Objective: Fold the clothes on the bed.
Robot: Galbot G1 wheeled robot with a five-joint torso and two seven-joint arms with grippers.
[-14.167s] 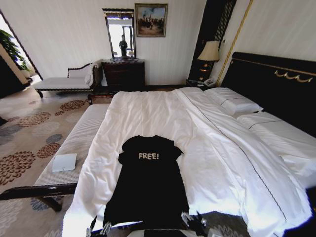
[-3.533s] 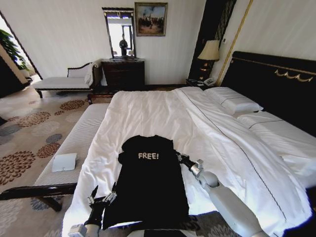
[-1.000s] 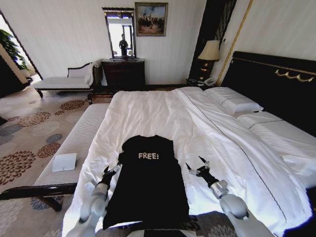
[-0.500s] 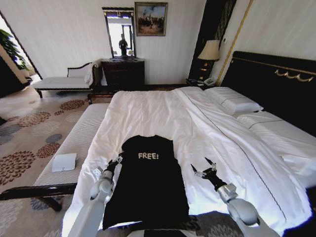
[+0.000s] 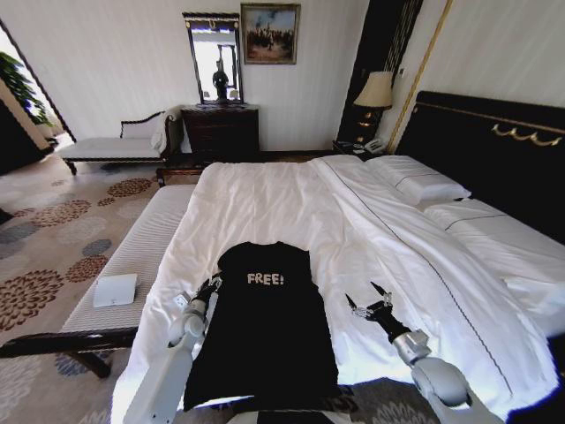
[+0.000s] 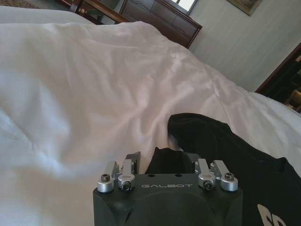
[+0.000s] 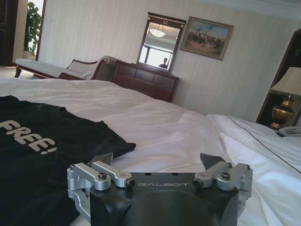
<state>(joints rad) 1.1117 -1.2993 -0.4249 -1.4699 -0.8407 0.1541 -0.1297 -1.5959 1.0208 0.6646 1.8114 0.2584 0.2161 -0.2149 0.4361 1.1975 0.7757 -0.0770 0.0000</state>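
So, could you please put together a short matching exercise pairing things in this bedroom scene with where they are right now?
Things:
1. left hand
2. right hand
3. black T-shirt
4. table lamp

Places:
A. beside the headboard, past the far end of the bed
B. at the shirt's left sleeve edge
C. flat on the near end of the white duvet
D. open over bare duvet, apart from the shirt on its right

Pairs: 1-B, 2-D, 3-C, 4-A

Black "FREE!" T-shirt point(image 5: 269, 327) lies flat on white-sheeted bed point(image 5: 291, 199).
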